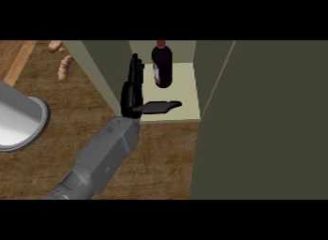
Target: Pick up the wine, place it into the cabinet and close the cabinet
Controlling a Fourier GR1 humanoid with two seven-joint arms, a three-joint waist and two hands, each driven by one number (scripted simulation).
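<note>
I'm seeing the wine [162, 65] standing upright on the pale shelf [184, 93] inside the cabinet [264, 117], toward twelve o'clock. My left robot hand [135, 96] is hovering just beside it at nine o'clock, fingers straight and thumb spread out (holding nothing), above the pale shelf.

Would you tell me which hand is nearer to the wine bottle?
Left. The left hand is open just left of the wine bottle; the right hand is out of view.

Grey segmented forearm [101, 157], black hand [133, 101], slim black fingers [135, 70].
</note>
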